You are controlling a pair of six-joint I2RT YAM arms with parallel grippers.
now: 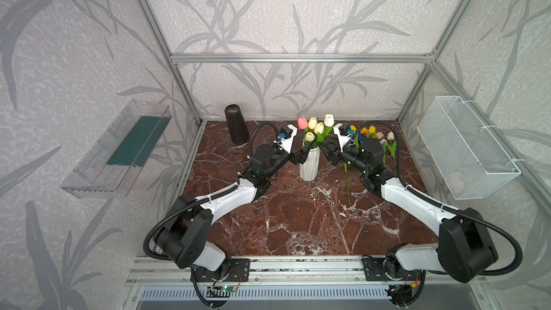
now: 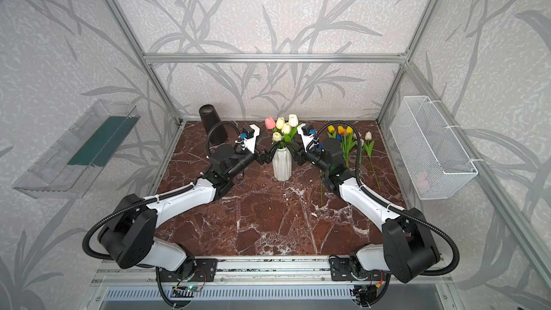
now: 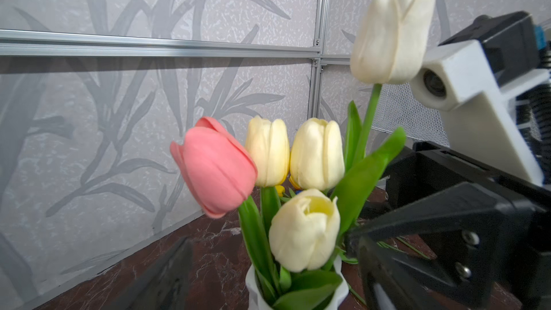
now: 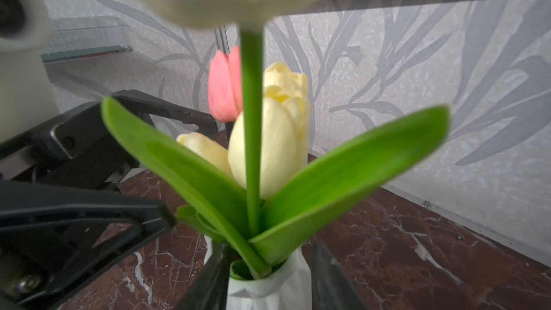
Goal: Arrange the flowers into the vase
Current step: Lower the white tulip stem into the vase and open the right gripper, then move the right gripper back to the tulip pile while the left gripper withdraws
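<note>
flowers (image 1: 319,127): five are stood in the vase: one pink, three cream, one white. The white one is the tallest. Leaves are spread above the rim.
loose flowers (image 2: 340,130): a group is laid on the table to the right of the vase, behind the right arm. Yellow, orange, blue and white heads are pointed toward the rear wall.
vase (image 1: 309,164): white, ribbed, upright at the rear middle of the table (image 1: 298,219).
left gripper (image 1: 301,156): positioned at the left of the vase neck. The jaws are apart and nothing is held.
right gripper (image 1: 330,152): positioned at the right of the neck. In the right wrist view, one jaw is seen on each side of the vase mouth. Nothing is clamped.
cup (image 1: 236,126): dark, stood at the rear left corner. Its contents cannot be seen.
tray (image 1: 98,174): clear, fixed to the left wall. A dark green sheet is laid in it.
basket (image 1: 465,141): white wire, fixed to the right wall. A pale pink item is contained, too blurred to be identified.
</note>
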